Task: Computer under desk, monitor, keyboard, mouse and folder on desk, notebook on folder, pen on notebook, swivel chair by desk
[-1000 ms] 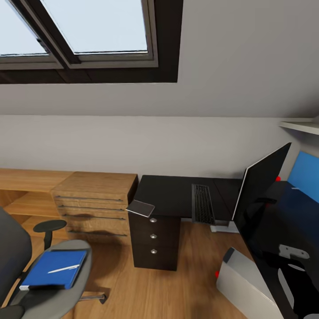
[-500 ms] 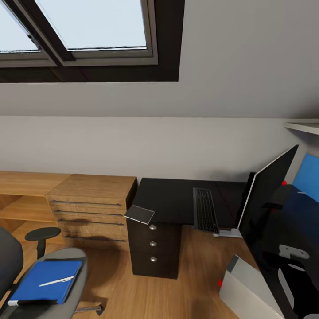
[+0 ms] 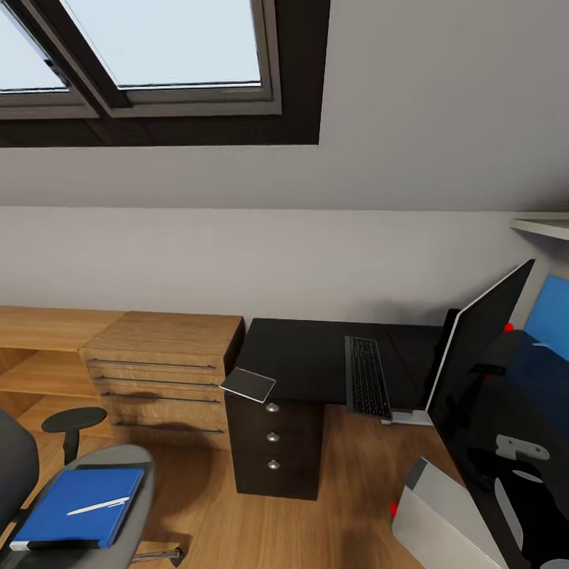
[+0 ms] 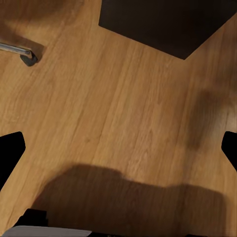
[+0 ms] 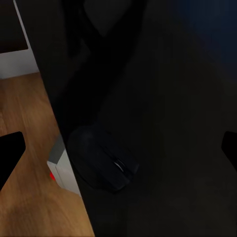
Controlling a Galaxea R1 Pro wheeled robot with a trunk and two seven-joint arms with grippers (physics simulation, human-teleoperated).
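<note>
Your right gripper [image 5: 121, 150] hangs over the glossy black worktop [image 5: 173, 98] with its two fingers spread wide and nothing between them. The mouse [image 5: 101, 158] lies straight ahead of it, close to the middle of the gap and a little nearer one finger. It is a small, dark, rounded shape, hard to pick out against the dark surface, and it sits close to the worktop's edge. Its long axis runs slantwise to the line between your fingertips, so the wrist likely needs a turn before you close.

The left gripper [image 4: 118, 153] is also wide open and empty, pointing at bare wooden floor, so the right arm is much the nearer one.

From the head camera, the keyboard [image 3: 367, 378] lies on the worktop beside the monitor [image 3: 474, 348]. The blue folder [image 3: 75, 506] with the pen [image 3: 97, 506] on it rests on the chair [image 3: 138, 466], well away to your left.
</note>
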